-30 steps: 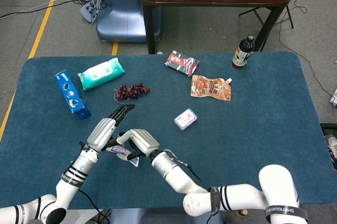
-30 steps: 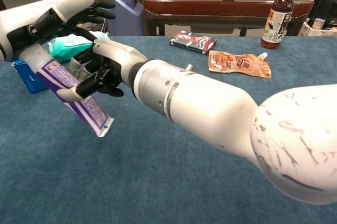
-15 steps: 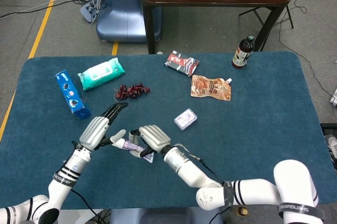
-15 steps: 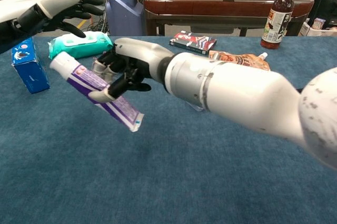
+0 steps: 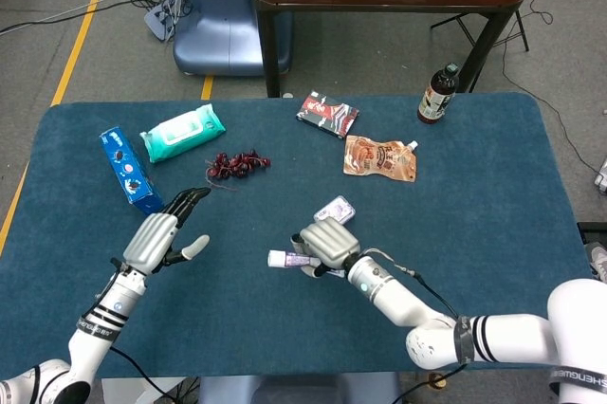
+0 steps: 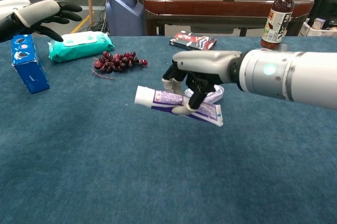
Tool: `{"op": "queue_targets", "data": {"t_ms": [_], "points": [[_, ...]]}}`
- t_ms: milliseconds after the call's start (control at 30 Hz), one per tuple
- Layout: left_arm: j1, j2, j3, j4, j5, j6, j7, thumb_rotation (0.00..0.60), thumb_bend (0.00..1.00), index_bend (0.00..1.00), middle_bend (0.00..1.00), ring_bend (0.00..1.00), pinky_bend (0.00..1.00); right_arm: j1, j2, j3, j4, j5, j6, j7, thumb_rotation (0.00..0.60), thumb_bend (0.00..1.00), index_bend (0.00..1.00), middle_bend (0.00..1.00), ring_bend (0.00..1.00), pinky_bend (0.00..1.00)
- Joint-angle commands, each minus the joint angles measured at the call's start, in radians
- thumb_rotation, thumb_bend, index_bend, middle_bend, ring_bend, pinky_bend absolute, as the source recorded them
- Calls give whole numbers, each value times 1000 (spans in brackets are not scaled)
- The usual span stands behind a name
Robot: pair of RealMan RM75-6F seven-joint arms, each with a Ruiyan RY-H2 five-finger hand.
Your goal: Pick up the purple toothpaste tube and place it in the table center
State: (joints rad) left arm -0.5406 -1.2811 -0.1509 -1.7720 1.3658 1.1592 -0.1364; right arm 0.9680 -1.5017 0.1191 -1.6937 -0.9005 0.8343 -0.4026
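My right hand [image 5: 325, 246] [image 6: 196, 75] grips the purple toothpaste tube [image 6: 176, 105] [image 5: 287, 258] and holds it level above the cloth near the table's middle, its white cap pointing left. The tube's flat end sticks out under the fingers on the right. My left hand [image 5: 163, 233] [image 6: 32, 13] hovers open at the left, fingers spread, well apart from the tube and holding nothing.
On the blue table [image 5: 474, 186] lie a blue box [image 5: 130, 170], a teal wipes pack [image 5: 183, 133], grapes [image 5: 237, 164], a small purple-white pack [image 5: 336, 210] just behind my right hand, an orange pouch [image 5: 379, 158], a dark packet [image 5: 327, 114] and a bottle [image 5: 437, 94].
My right hand carried the tube right toward the table's middle, turning it level. The left hand stayed open and drew back left.
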Motion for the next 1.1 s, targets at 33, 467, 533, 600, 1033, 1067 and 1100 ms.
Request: {"op": "queue_targets", "data": {"t_ms": [33,467,533,600,1033,1067,1100], "points": [[1,0,3,-3,-1,-3,8,0,154,0,53,29,139,-9,-26,-30,45,-22,-6,-11,600,804,947,776,734,684],[20,8,6,-11,-2,12,21,0,154,0,51,28,131,-14,-35,-66,71,-28,-5,-66,600,401,136,279,286,329],[21,10,6,-11,0,12,21,0,154,0,51,28,131,-18,-22,-60,56,-35,8,-65,600,311,38,211,243,308],[22,12,5,-9,1,13,20,0,154,0,50,28,131,-27,-3,-49,33,-45,27,-53,600,278,9,188,235,302],[62,25,20,72,-17,54,95,144,154,0,50,31,130,-215,224,-32,-83,-114,267,57,600,241,108,287,283,302],[67,25,23,82,-19,59,105,208,154,0,50,33,130,-231,241,-38,-86,-116,280,63,600,241,132,298,288,301],[73,25,26,94,-23,64,117,311,154,0,50,34,129,-254,259,-43,-88,-124,304,69,600,241,153,308,292,301]]}}
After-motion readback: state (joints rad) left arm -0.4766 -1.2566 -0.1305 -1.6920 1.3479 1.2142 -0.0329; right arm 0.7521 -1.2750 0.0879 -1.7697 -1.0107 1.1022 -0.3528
